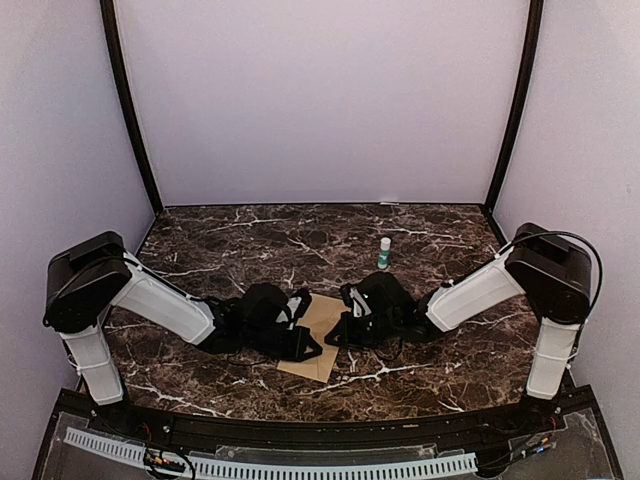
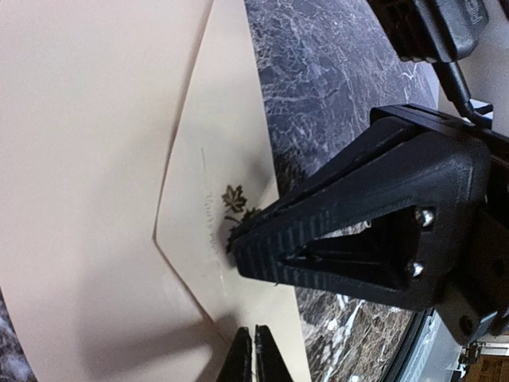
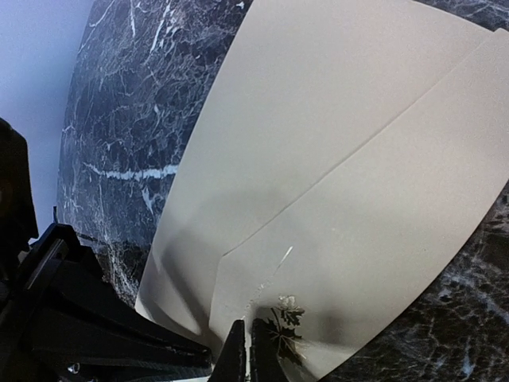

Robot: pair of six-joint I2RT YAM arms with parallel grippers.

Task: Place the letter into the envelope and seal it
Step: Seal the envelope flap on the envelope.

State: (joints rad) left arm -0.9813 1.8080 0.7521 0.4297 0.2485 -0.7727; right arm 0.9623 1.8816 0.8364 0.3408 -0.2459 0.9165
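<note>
Left gripper [image 2: 253,341] and right gripper [image 3: 247,338], jaws together, press the flap of the cream paper envelope [image 1: 318,362] down mid-frame, apparently to seal it.

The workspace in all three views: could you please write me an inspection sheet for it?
Surface: dark marble table, no spills seen.
Job's things: envelope lies flat at centre, its flap folded over the body, leaf emblem on the flap; letter not seen.
Clutter: small green-and-white bottle standing upright behind the envelope.
Grippers: left gripper and right gripper both shut, tips down on the flap beside the emblem.
Cables: black cable arching over the right arm's upper joint.
Surroundings: pale walls, black corner posts.
</note>
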